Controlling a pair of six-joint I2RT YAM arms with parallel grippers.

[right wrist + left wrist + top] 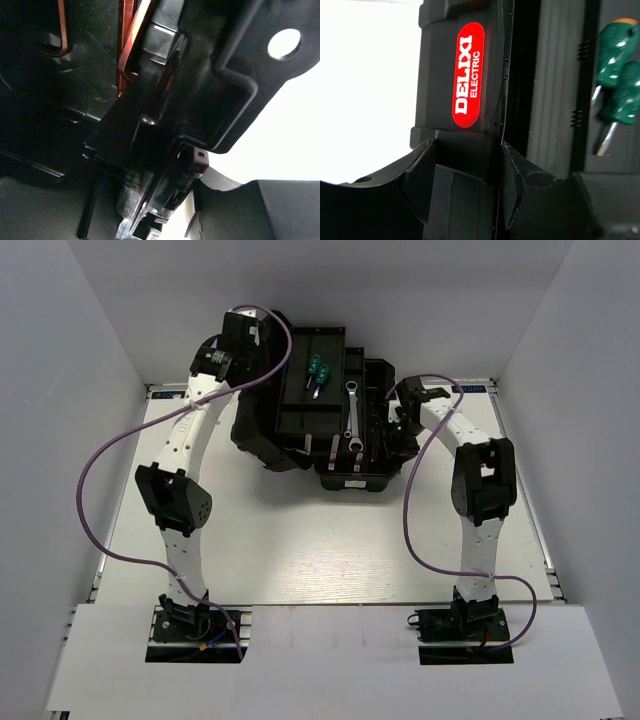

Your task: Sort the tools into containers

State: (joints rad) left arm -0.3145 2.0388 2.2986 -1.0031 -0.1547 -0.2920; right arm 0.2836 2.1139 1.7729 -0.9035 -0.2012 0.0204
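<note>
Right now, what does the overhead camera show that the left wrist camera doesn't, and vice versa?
Only the overhead view shows the left arm, the right arm and the silver wrench. Only the left wrist view shows the red DELIXI ELECTRIC label. Both show the black toolbox and the two green-handled screwdrivers lying in it.

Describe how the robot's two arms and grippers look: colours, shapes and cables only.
The left arm and right arm have white links, chunky black joint housings and black bases. A purple cable loops beside each arm. The left gripper has black, wedge-shaped fingers.
</note>
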